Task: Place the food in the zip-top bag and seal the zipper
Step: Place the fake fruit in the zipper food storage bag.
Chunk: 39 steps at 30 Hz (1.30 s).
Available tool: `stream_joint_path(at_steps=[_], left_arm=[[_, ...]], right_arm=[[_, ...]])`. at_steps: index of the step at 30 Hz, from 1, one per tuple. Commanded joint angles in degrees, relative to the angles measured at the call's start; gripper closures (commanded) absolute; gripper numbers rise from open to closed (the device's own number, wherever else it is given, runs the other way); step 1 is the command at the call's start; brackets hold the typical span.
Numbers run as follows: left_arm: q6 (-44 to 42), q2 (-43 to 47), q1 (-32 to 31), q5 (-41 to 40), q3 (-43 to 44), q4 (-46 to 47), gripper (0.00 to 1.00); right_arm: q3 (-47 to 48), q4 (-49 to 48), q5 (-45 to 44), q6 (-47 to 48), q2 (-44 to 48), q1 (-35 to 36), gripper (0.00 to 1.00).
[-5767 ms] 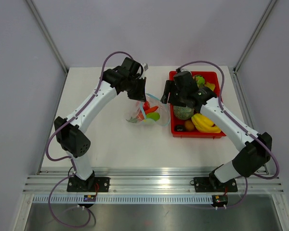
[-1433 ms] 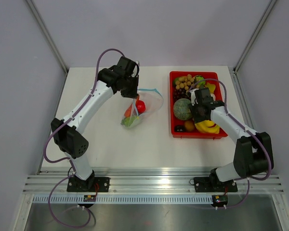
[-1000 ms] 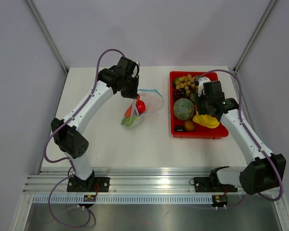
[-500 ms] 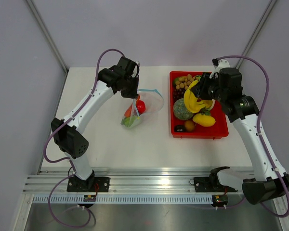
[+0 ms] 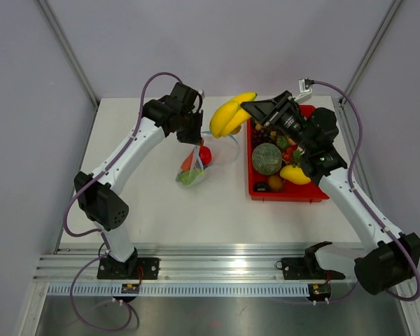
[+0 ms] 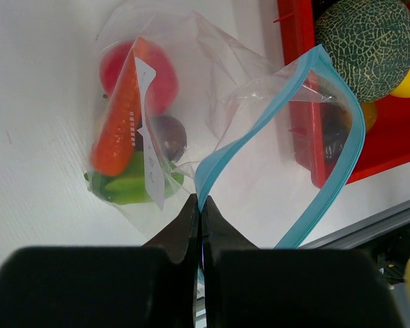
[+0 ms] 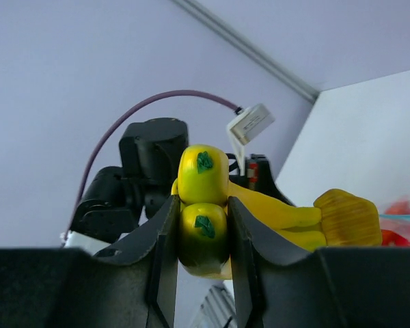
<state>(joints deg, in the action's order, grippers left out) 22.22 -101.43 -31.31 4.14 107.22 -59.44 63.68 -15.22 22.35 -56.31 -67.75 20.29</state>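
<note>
The clear zip-top bag (image 5: 208, 155) lies on the table with its mouth held open; it also shows in the left wrist view (image 6: 191, 89). Its teal zipper (image 6: 342, 164) loops toward the tray. Inside are an orange carrot (image 6: 116, 123), a red round fruit (image 6: 160, 68), a dark plum and a green pepper. My left gripper (image 5: 194, 133) is shut on the zipper edge (image 6: 199, 199). My right gripper (image 5: 246, 112) is shut on a bunch of yellow bananas (image 5: 227, 115), held in the air above the bag's mouth; the bananas also show in the right wrist view (image 7: 203, 205).
A red tray (image 5: 322, 192) stands right of the bag. It holds a green melon (image 5: 266, 158), a yellow pepper (image 5: 294, 175), brown nuts, grapes and small fruits. Metal rails run along the table's near edge.
My right gripper took the bananas from the tray, lifted them and carried them left to above the bag's mouth. The left gripper and bag have stayed still over the last second.
</note>
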Motion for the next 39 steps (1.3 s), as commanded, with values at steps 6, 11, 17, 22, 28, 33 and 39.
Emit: stream_joint_path(at_steps=[6, 11, 17, 22, 28, 33, 39], left_arm=[[-1.48, 0.44, -0.07, 1.13, 1.33, 1.43, 1.0], [-1.65, 0.35, -0.07, 1.22, 1.85, 1.26, 1.0], [-1.57, 0.18, 0.28, 2.8, 2.11, 1.35, 1.0], [-1.21, 0.09, 0.37, 3.77, 2.47, 1.52, 1.0], [-1.12, 0.09, 0.37, 5.52, 3.08, 1.52, 1.0], [-1.04, 0.35, 0.46, 7.98, 3.44, 1.87, 1.0], [-0.42, 0.44, 0.81, 9.83, 3.7, 2.14, 1.0]], right_arm=[[-4.25, -17.64, 1.12, -11.45, -2.22, 3.17, 1.0], [-9.27, -19.05, 0.59, -12.5, -1.51, 3.7, 1.0], [-15.78, -18.81, -0.46, -10.93, -2.13, 4.23, 1.0], [-16.92, -15.63, -0.55, -7.24, -3.79, 4.32, 1.0], [-14.38, -9.4, -4.06, -0.84, -6.34, 7.03, 1.0], [-8.14, -1.4, -9.51, 5.06, -10.21, 11.16, 1.0], [1.07, 11.6, -12.68, 13.33, -16.88, 15.03, 0.74]])
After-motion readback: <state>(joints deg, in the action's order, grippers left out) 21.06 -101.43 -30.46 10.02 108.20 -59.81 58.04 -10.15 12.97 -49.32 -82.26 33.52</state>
